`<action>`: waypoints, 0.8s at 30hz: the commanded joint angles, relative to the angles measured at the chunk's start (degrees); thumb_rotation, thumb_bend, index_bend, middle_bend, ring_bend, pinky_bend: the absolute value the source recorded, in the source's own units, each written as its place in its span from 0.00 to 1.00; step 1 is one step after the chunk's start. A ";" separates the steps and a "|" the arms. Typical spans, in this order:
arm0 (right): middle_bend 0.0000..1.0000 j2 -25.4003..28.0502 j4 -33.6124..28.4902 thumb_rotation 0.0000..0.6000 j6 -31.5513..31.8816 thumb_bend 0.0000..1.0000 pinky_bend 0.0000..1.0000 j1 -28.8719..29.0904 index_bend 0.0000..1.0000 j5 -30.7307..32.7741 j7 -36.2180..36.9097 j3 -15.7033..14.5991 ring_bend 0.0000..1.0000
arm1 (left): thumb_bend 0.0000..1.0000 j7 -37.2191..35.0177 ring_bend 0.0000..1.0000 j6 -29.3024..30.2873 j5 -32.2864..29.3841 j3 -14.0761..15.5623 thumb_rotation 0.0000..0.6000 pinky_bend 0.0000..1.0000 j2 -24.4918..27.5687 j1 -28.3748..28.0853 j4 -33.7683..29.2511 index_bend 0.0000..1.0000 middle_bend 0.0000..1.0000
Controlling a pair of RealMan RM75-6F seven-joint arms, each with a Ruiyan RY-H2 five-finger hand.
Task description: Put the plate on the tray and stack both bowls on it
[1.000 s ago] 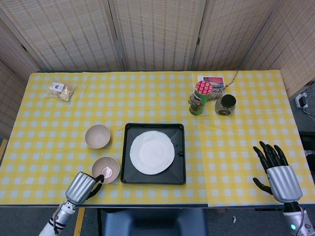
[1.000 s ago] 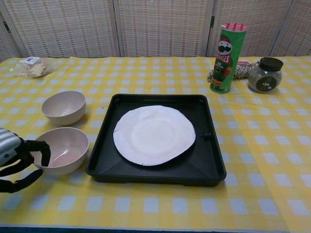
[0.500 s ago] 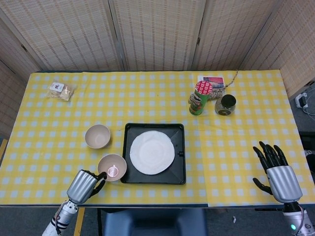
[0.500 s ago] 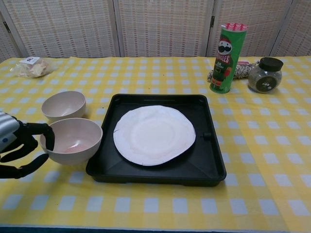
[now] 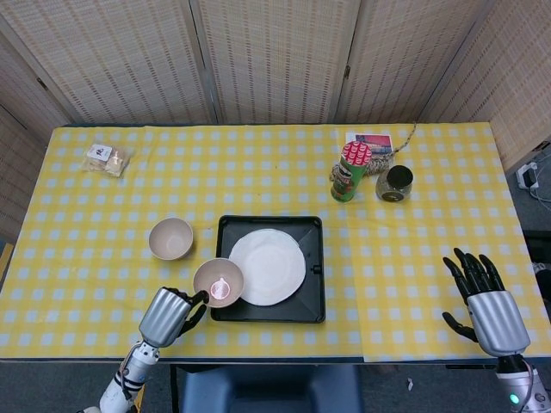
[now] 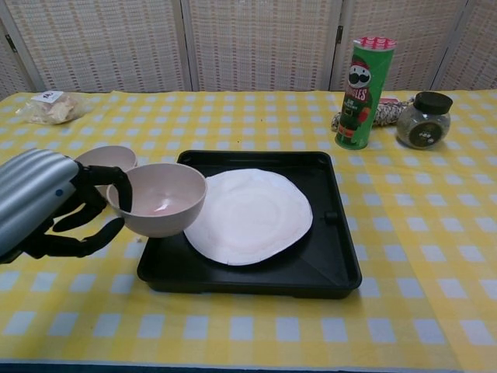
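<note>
Left hand (image 6: 46, 206) fingers (image 6: 116, 186) pinch bowl (image 6: 159, 208) rim, aloft at tray (image 6: 342, 268) left edge; plate (image 6: 252, 214) just right. Right hand (image 5: 486, 301) splayed, far.

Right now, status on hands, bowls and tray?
Left hand holds bowl over tray edge. Right hand open, idle. Plate on tray; second bowl on table. Nothing blocking.

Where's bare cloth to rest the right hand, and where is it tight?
Bare cloth runs from the tray to the right hand, below the Pringles can and jar. It is tight on the tray's left: the left hand holds a bowl over that edge, the second bowl beside.
</note>
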 commanded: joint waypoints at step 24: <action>0.00 1.27 -0.04 1.00 3.99 0.23 0.00 -3.52 0.00 1.58 2.78 0.16 0.00 | 0.48 -1.59 1.00 -6.08 -5.07 -6.13 1.00 1.00 -18.00 -10.01 14.40 0.58 1.00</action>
